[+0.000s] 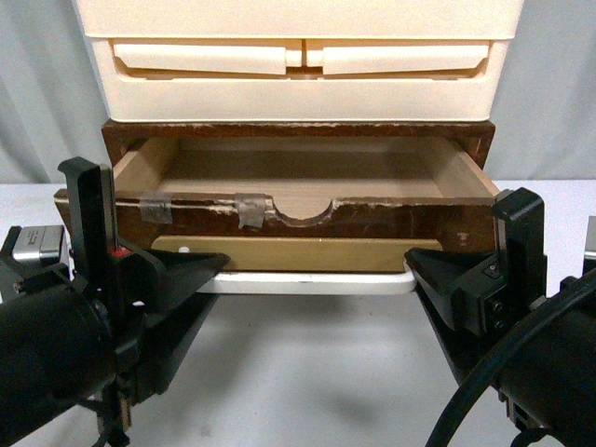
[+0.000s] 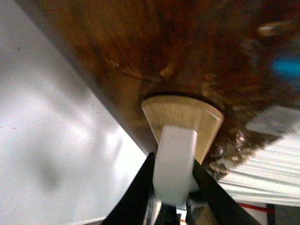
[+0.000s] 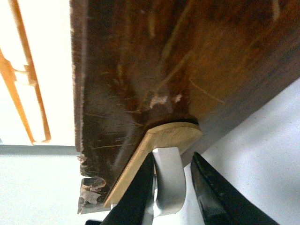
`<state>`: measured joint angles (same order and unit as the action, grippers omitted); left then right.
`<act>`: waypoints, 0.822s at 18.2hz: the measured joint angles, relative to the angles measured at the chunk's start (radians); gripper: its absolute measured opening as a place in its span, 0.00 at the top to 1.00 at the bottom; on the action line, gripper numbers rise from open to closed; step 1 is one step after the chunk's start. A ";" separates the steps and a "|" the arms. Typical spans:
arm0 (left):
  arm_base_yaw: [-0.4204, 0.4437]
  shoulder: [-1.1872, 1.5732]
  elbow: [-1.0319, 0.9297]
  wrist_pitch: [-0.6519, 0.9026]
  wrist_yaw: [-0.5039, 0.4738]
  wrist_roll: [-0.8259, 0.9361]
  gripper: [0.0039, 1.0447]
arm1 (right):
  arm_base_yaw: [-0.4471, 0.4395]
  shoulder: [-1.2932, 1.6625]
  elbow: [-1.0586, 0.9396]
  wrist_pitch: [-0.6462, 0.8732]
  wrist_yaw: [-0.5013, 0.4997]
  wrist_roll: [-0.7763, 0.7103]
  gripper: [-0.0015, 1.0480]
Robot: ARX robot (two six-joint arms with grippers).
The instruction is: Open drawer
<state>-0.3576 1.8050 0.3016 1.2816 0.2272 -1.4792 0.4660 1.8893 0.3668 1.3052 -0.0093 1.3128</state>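
The drawer (image 1: 307, 219), dark-brown worn wood with a half-round notch and grey tape on its top edge, is pulled out from its case, its bare inside showing. Its white bar handle (image 1: 307, 282) sits below a tan oval plate (image 1: 298, 253). My left gripper (image 1: 200, 275) is shut on the handle's left end; in the left wrist view both black fingers press the white handle (image 2: 174, 164) under the plate (image 2: 183, 117). My right gripper (image 1: 419, 270) is open at the handle's right end; in the right wrist view the handle (image 3: 168, 180) lies against one finger with a gap to the other.
Cream plastic drawers (image 1: 298, 60) are stacked on top of the wooden case (image 1: 298, 128). The whole stack stands on a white table (image 1: 307, 372). A grey curtain (image 1: 37, 84) hangs behind.
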 joint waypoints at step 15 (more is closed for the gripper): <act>0.125 -0.425 -0.262 0.014 -0.465 1.199 0.54 | -0.121 -0.269 -0.275 -0.025 0.367 -1.111 0.61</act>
<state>-0.2325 1.3796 0.0399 1.2953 -0.2379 -0.2798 0.3450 1.6207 0.0914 1.2804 0.3576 0.2016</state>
